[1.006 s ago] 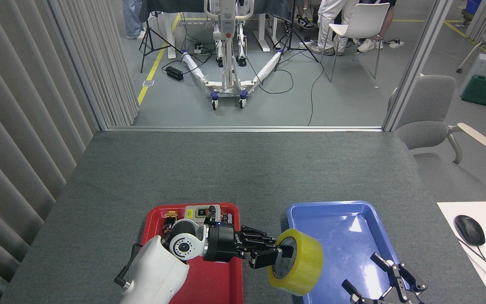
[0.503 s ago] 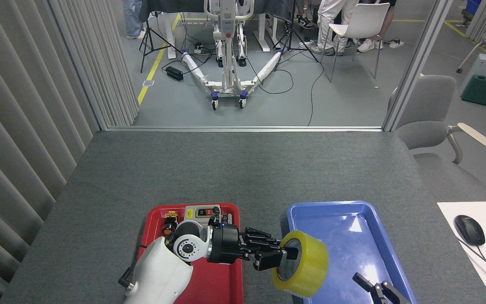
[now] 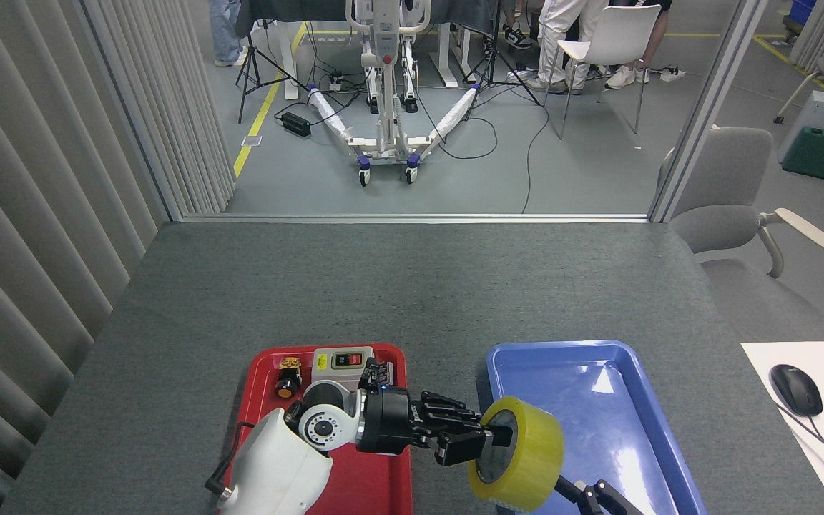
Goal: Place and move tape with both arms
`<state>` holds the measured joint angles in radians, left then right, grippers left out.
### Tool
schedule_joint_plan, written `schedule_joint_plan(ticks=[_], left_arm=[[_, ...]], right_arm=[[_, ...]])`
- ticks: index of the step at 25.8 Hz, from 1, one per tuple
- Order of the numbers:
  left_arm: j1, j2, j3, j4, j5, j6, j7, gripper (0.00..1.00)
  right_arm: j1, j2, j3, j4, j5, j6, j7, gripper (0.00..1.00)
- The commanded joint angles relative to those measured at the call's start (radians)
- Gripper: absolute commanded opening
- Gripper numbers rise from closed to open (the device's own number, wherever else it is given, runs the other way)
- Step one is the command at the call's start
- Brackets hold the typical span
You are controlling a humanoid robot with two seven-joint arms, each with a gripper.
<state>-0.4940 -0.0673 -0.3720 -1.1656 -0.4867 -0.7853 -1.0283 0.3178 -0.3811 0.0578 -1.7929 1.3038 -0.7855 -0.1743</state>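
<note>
The left arm (image 3: 276, 465) is reaching in from the lower left across the red tray (image 3: 258, 372), and its left gripper (image 3: 480, 440) is clamping the tape (image 3: 533, 458), with one finger (image 3: 501, 434) poking into the dark grey core and the others pressing on the near face of the roll. The tape is hanging on edge, its open core facing left toward the gripper, above the near left corner of the blue tray (image 3: 626, 400); whether its lower rim is touching the tray cannot be told, since the roll is running down to the bottom edge of the view. A blue light is glowing on the gripper's black body. Only the tips of the right gripper (image 3: 591, 495) are showing at the bottom edge, just right of the tape and over the blue tray; two dark fingers are peeking up, close together, but whether they are spread or closed cannot be told. At the far end of the red tray a grey box with a small red switch (image 3: 340, 359) is lying beside a small orange-and-black part (image 3: 287, 375). Both trays are sitting side by side on the grey table (image 3: 412, 286), apart from each other. A mouse (image 3: 796, 388) is resting on a white surface at the right edge.
</note>
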Motion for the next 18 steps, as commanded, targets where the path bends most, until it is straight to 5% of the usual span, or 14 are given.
schedule_joint_plan(ticks=[1,5,14,15,18], left_arm=[[0.008,0.000,-0.001,-0.016,0.002,0.000,0.001,0.00],[0.041,-0.009,-0.008,-0.017,0.007,0.000,0.001,0.00],[0.057,-0.032,-0.025,-0.020,0.008,0.000,0.004,0.00],[0.054,-0.034,-0.021,-0.023,0.011,0.000,0.011,0.06],[0.040,-0.029,-0.016,-0.025,0.071,0.000,0.056,0.59]], right_arm=[[-0.011,0.007,0.024,0.000,0.000,0.000,0.001,0.91],[-0.026,0.011,0.040,0.000,0.000,0.000,-0.001,0.82],[-0.020,-0.002,0.042,0.004,0.000,0.000,-0.001,0.28],[-0.017,-0.004,0.040,0.004,0.000,0.000,-0.001,0.24],[-0.014,-0.004,0.039,0.006,0.000,0.000,-0.001,0.17]])
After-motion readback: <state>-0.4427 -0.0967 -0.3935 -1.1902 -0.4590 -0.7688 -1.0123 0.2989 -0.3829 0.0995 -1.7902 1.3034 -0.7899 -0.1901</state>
